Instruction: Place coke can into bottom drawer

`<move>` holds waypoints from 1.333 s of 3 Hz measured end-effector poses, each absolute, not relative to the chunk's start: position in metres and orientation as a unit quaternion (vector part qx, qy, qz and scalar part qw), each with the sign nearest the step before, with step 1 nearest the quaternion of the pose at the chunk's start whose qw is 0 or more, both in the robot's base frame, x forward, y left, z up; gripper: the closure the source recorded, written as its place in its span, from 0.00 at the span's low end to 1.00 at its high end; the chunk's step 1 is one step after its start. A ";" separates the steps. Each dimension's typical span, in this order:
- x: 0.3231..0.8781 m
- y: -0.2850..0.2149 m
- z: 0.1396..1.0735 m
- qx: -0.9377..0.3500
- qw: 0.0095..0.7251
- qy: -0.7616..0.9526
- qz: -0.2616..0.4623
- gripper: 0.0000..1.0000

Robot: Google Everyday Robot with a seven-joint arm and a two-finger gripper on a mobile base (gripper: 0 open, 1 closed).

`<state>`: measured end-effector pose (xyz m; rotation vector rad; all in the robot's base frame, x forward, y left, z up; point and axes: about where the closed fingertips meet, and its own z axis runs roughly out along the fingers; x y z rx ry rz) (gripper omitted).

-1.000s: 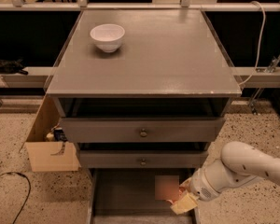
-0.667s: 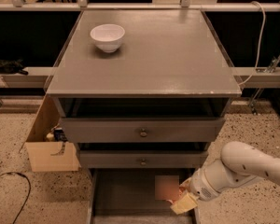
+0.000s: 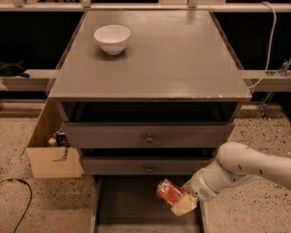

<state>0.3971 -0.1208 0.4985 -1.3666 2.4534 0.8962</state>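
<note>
The coke can (image 3: 168, 193), red-orange and dented, is held tilted in my gripper (image 3: 180, 201) over the right part of the open bottom drawer (image 3: 122, 203). The drawer is pulled out at the foot of the grey cabinet (image 3: 150, 62), showing a flat dark-grey floor and thin side walls. My white arm (image 3: 252, 168) reaches in from the right, and its yellowish fingers (image 3: 184, 205) are closed around the can's lower right side. I cannot tell whether the can touches the drawer floor.
A white bowl (image 3: 112, 38) sits on the cabinet top at the back left. Two closed grey drawers with round knobs (image 3: 149, 138) sit above the open one. An open cardboard box (image 3: 51, 149) stands left of the cabinet. A cable (image 3: 14, 193) lies on the speckled floor.
</note>
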 end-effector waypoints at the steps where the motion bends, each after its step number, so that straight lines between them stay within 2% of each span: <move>1: 0.418 -0.112 0.489 -0.463 0.091 0.832 0.293 1.00; 4: 0.434 -0.130 0.466 -0.431 0.104 0.844 0.302 1.00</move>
